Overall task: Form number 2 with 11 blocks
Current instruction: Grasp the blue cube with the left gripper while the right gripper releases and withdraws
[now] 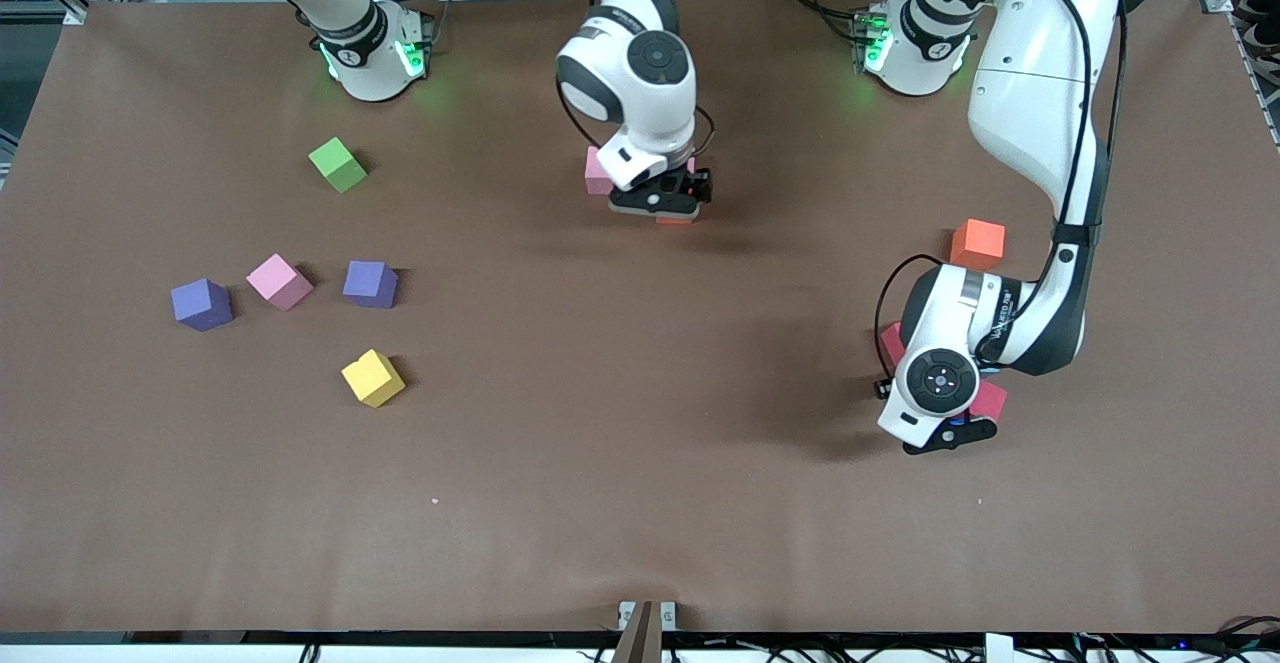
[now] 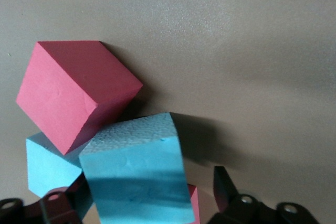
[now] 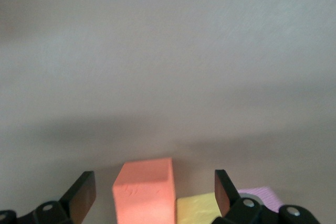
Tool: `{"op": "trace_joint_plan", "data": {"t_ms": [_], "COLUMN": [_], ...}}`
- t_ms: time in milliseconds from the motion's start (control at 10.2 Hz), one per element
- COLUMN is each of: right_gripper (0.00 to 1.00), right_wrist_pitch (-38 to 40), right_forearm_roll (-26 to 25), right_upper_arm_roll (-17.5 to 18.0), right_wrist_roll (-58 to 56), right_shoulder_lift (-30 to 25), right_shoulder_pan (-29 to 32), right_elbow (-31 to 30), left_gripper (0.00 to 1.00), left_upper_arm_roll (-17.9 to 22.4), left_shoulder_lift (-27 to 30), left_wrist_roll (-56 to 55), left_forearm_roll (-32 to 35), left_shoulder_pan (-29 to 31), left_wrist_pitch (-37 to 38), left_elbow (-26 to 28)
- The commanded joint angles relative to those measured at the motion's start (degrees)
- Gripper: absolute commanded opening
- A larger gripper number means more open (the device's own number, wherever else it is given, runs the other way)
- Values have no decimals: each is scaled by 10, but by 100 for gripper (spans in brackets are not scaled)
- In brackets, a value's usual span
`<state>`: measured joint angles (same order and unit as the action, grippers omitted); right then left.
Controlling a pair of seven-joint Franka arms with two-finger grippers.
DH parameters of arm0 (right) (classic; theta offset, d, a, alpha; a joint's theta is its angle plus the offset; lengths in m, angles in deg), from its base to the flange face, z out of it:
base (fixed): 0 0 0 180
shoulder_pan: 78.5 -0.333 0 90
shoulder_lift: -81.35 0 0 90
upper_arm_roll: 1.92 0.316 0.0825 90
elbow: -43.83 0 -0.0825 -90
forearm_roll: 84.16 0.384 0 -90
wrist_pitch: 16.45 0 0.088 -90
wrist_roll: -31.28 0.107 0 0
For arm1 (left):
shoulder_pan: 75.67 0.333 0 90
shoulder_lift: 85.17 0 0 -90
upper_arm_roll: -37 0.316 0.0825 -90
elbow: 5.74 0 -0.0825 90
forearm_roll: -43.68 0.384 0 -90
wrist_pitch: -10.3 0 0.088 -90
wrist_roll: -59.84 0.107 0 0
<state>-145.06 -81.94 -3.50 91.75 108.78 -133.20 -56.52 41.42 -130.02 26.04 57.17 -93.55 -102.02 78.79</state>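
Right gripper (image 3: 152, 192), open well above an orange foam cube (image 3: 144, 190); left gripper (image 2: 149, 203) straddling a light-blue foam cube (image 2: 134, 179), grip uncertain. Number 2 barely begun; most blocks lie scattered.

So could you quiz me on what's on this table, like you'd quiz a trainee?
1. True or false: the green cube touches another cube.
2. Which cube sits below the open fingers of the right gripper, well above the middle of the table? A purple, B orange, C green.
3. Fill in: the left gripper, toward the left arm's end of the table, is over a red cube and a ___ cube.

Key: 1 false, it stands alone. 2 B, the orange cube. 3 light blue.
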Motion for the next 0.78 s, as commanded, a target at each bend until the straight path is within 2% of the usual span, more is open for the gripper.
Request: {"op": "trace_joint_plan", "data": {"t_ms": [0, 98, 195, 293, 684], "right_gripper": [100, 100, 100, 100, 100], "right_wrist_pitch": [34, 43, 43, 45, 78], "right_forearm_roll": [2, 2, 2, 2, -4], "right_upper_arm_roll": [6, 6, 5, 5, 2], "right_wrist_roll": [-81, -123, -169, -225, -422], "right_shoulder_lift": [-39, -40, -40, -40, -40], "right_shoulder_pan": [57, 78, 104, 136, 244], "right_elbow": [-24, -28, -37, -43, -47], "left_gripper": [59, 34, 12, 2, 0], "left_upper_arm_roll": [14, 16, 16, 16, 13], "left_shoulder_lift": [1, 1, 1, 3, 37], "left_wrist_roll": [11, 10, 12, 13, 12], "left_forearm_roll": [-3, -3, -3, -4, -58], "left_shoulder_pan": [-8, -10, -14, -14, -37], "left_wrist_pitch": [19, 27, 29, 32, 46], "left_elbow": [-7, -7, -7, -8, -31]}}
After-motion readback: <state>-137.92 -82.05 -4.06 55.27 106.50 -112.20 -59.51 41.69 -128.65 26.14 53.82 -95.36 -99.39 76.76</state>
